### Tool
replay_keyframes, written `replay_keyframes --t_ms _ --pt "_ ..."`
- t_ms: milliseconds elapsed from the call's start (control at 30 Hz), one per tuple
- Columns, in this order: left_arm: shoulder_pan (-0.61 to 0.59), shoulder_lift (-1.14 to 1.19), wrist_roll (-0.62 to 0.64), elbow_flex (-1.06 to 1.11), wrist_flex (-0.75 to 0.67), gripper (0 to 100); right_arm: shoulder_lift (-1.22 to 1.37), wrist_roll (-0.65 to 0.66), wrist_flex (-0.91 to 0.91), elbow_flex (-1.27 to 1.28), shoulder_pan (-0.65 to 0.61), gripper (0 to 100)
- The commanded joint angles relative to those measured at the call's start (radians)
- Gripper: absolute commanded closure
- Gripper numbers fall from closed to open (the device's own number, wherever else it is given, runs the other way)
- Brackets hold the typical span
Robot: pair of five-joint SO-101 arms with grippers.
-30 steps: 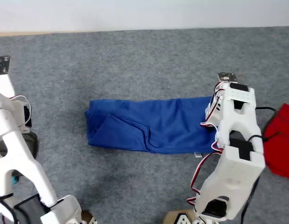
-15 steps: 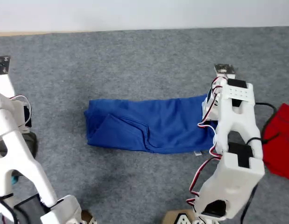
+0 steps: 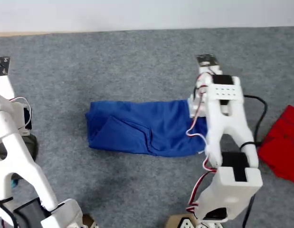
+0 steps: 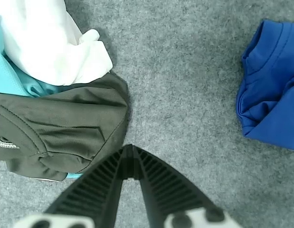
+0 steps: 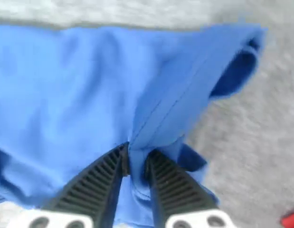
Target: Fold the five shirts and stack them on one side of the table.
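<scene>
At the near left, the left gripper [image 4: 129, 153] hangs over the grey table [image 3: 137, 61] with its jaws pressed together and nothing between them. Just beside its tip lies a dark shirt [image 4: 56, 126], crumpled. A teal shirt [image 4: 11, 76] shows from under it, and a white shirt [image 4: 47, 42] is bunched against both.

Across a strip of bare mat from that heap, mid-table, lies the blue shirt [image 3: 142, 126]. It is folded into a long band running left to right, with its collar end to the left.

The right gripper [image 5: 135, 154] is at the shirt's right end, clamped on a ridge of the blue cloth that runs up between its jaws. The right arm reaches from the near edge over that end.

A red shirt [image 3: 282, 149] lies at the right edge of the table, apart from the blue one.
</scene>
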Motion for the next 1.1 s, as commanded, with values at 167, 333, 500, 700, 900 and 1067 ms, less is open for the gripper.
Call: replay_keyframes --t_ms 167,333,500,700,900,1067 --pt "0.005 -0.044 0.006 -0.007 0.023 100 -0.067 -0.009 0.004 -0.032 -0.206 98.9" --pt "0.005 -0.046 0.008 -0.007 0.023 100 -0.070 -0.008 0.008 -0.068 -0.275 98.9" --pt "0.005 -0.046 0.005 -0.007 0.023 100 -0.068 -0.008 0.010 -0.130 -0.369 98.9" --pt "-0.002 -0.046 0.005 -0.007 0.025 100 -0.061 -0.008 0.004 -0.222 -0.475 98.9" --pt "0.003 -0.046 0.005 -0.007 0.025 100 0.007 -0.005 -0.025 -0.301 -0.591 98.9" --pt "0.003 -0.046 0.005 -0.007 0.025 100 0.185 -0.002 -0.019 -0.445 -0.648 98.9"
